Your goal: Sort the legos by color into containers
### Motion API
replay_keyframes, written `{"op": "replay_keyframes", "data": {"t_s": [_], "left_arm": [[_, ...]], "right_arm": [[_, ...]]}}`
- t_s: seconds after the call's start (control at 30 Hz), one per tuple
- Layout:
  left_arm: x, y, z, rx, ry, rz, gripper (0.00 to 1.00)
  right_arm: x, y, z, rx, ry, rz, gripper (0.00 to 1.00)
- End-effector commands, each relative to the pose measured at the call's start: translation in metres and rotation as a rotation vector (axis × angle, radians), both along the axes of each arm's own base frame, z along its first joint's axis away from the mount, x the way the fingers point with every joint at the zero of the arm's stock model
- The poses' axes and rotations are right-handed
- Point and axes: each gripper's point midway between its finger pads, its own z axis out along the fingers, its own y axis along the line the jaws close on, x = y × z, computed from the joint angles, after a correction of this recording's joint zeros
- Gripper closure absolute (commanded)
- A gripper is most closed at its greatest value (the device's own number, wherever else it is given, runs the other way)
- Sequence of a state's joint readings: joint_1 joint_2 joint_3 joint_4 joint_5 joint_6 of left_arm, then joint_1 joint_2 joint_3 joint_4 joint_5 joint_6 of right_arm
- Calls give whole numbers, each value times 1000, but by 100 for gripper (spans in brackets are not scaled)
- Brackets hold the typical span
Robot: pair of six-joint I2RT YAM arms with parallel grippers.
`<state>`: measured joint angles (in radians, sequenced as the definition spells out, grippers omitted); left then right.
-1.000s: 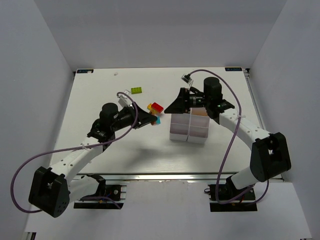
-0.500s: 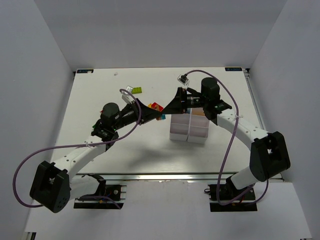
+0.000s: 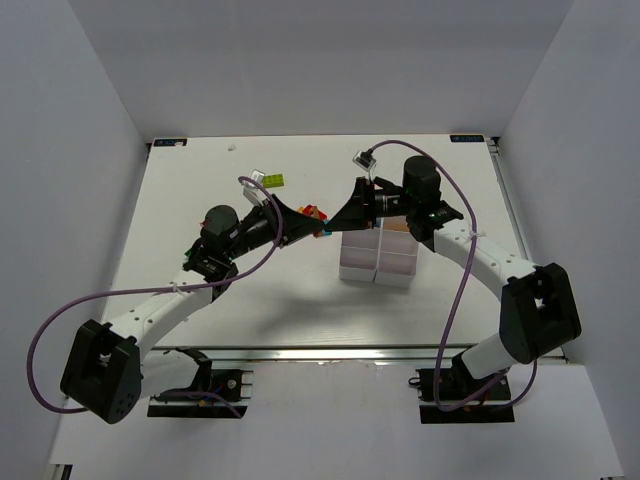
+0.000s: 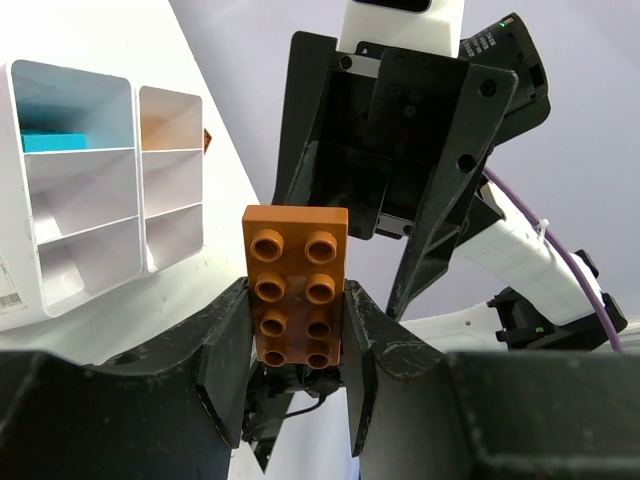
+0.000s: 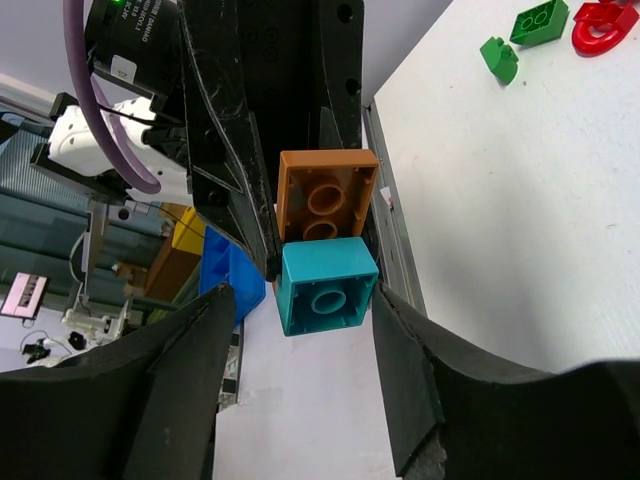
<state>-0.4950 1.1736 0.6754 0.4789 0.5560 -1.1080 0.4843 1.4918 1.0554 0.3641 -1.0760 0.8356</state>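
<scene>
My left gripper point(image 4: 296, 300) is shut on an orange lego point(image 4: 296, 285), held up in the air with its studs toward the left wrist camera. A cyan lego point(image 5: 325, 285) is stuck to the underside of the orange lego point(image 5: 325, 195). My right gripper point(image 5: 300, 310) faces the left one, open, its fingers on either side of the cyan lego with a gap on the left side. The two grippers meet point(image 3: 326, 223) just left of the white containers point(image 3: 378, 258). One bin holds a cyan lego point(image 4: 70, 142).
A lime green lego point(image 3: 272, 181) lies on the table behind the left arm. A red lego point(image 3: 315, 211) sits close under the grippers. Two green legos point(image 5: 540, 22) point(image 5: 498, 58) and a red piece point(image 5: 605, 20) lie on the table farther off.
The left gripper has carried the orange and cyan legos up and right to meet the right gripper. The right jaws have narrowed around the cyan lego.
</scene>
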Motion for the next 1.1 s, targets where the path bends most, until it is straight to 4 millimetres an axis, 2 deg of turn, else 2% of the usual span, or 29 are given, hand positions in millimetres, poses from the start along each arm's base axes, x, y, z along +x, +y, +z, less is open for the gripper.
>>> {"op": "replay_keyframes", "data": {"t_s": [0.0,0.2,0.4,0.5,0.63,0.7,0.87,1.07], "left_arm": [[1,0,10,-19,-32,11,100],[3,-2,12,-16,-36,2,100],[4,-3,17,-35,-43,-2,100],[4,-3,22,-48,-51,-1,99],[2,-1,26,-56,-58,-3,92],[2,3,27,-56,-57,5,91],[3,12,26,-54,-54,23,90],[5,18,26,-52,-54,32,89]], "right_arm": [[-3,-1,5,22,-30,27,38],[-3,0,6,28,-32,31,47],[-2,1,7,41,-29,35,65],[-1,1,7,51,-19,39,82],[-2,-1,9,67,-11,43,96],[2,-4,10,73,-9,32,100],[12,-11,13,76,-24,8,100],[15,-13,11,66,-39,4,100]]}}
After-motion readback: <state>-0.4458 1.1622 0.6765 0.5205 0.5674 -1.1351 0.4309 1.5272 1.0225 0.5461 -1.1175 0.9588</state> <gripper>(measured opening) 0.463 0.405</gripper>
